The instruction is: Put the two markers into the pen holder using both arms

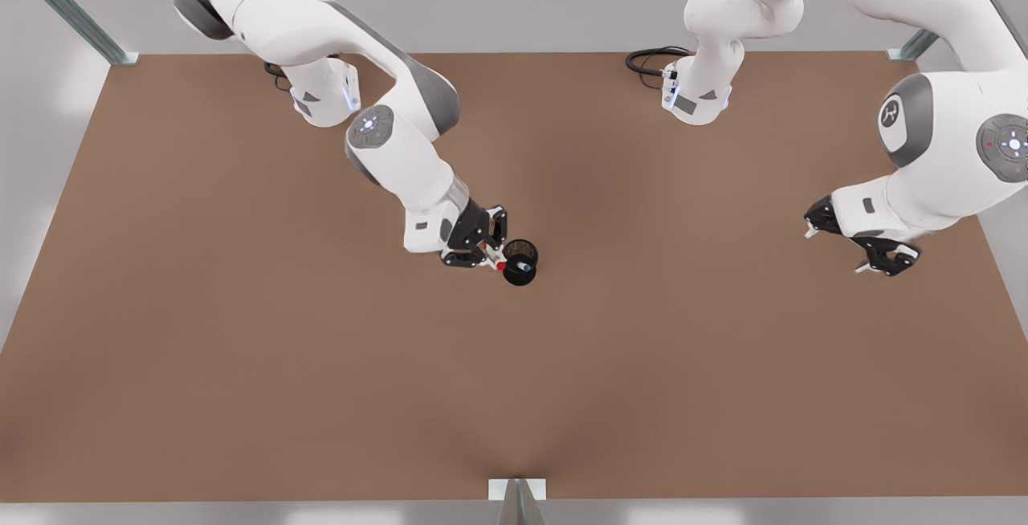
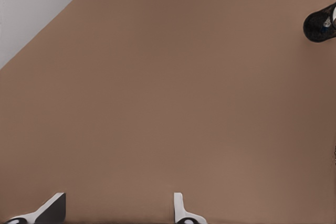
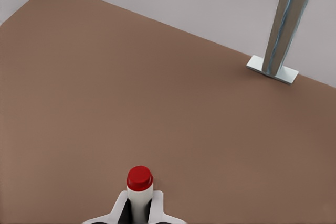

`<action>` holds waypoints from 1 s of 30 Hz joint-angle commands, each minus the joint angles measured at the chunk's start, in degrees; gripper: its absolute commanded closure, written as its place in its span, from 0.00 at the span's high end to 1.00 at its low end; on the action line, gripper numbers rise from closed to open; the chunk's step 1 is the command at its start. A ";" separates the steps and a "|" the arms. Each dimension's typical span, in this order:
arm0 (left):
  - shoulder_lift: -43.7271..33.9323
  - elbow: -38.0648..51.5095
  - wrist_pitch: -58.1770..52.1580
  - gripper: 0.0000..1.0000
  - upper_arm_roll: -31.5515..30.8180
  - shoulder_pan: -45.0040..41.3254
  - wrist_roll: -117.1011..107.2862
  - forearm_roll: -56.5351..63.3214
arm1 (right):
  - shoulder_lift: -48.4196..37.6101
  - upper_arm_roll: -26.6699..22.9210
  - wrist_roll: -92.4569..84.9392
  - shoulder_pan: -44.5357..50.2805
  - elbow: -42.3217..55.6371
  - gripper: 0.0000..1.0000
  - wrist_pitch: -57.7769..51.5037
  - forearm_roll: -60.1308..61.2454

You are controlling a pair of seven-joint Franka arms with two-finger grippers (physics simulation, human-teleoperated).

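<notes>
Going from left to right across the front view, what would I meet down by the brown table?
Right arm's black two-finger tool, shut on the red-tipped white marker → black wire-mesh pen holder cup → left arm's black two-finger tool, open and waiting.

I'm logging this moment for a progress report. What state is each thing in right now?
Red marker: gripped in the right gripper, held at the pen holder's rim.
Blue marker: already inside the pen holder.
Pen holder: upright on the table.
Left gripper: open, empty, waiting off to the front view's right.
</notes>
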 commanded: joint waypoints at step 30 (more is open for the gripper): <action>2.39 -0.04 -1.36 1.00 -0.01 0.29 -37.36 -0.06 | 4.84 -0.11 26.94 2.41 -12.22 0.29 22.75 -19.41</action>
